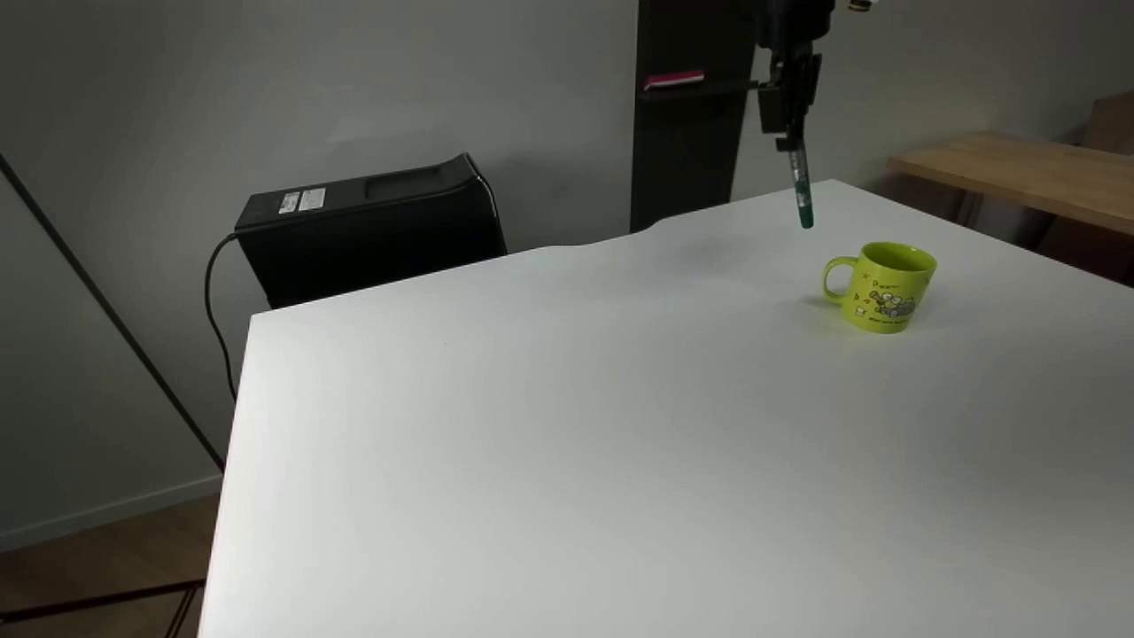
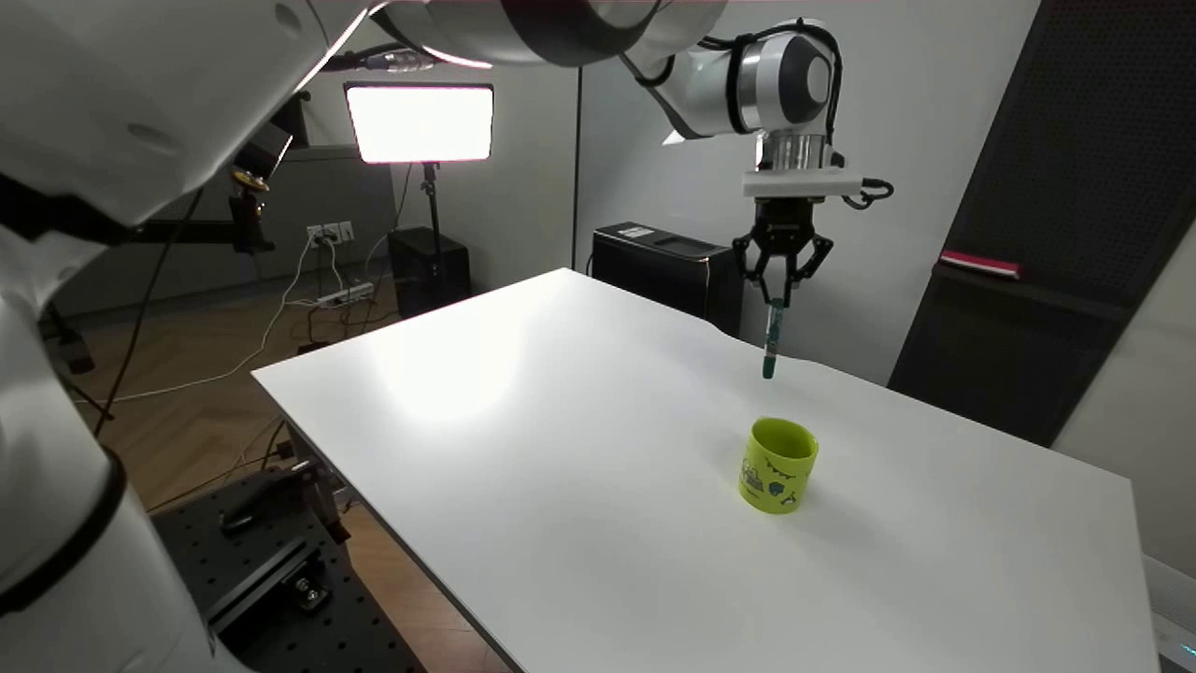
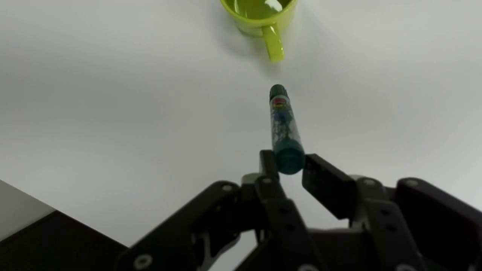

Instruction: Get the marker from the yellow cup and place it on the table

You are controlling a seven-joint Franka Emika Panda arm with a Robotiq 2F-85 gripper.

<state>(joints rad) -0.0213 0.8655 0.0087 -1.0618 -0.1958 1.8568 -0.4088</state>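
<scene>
The green-tipped marker (image 1: 800, 182) hangs nearly upright in my gripper (image 1: 789, 142), above the table. My gripper (image 2: 777, 301) is shut on the marker's upper end, and the rest of the marker (image 2: 773, 341) points down. In the wrist view the fingertips (image 3: 290, 160) press both sides of the marker's green end, and the marker (image 3: 284, 122) points away from the camera. The yellow cup (image 1: 886, 292) stands upright on the white table (image 1: 532, 461), below and beside the marker. The cup (image 2: 777, 477) is apart from it. In the wrist view the cup's handle (image 3: 274, 43) points toward the marker.
A black box-shaped machine (image 1: 372, 221) stands behind the table's far edge. A dark cabinet (image 2: 1037, 187) with a red-and-white item (image 2: 981, 264) is near the wall. A wooden table (image 1: 1036, 173) and a lit lamp panel (image 2: 420, 123) stand beyond the table.
</scene>
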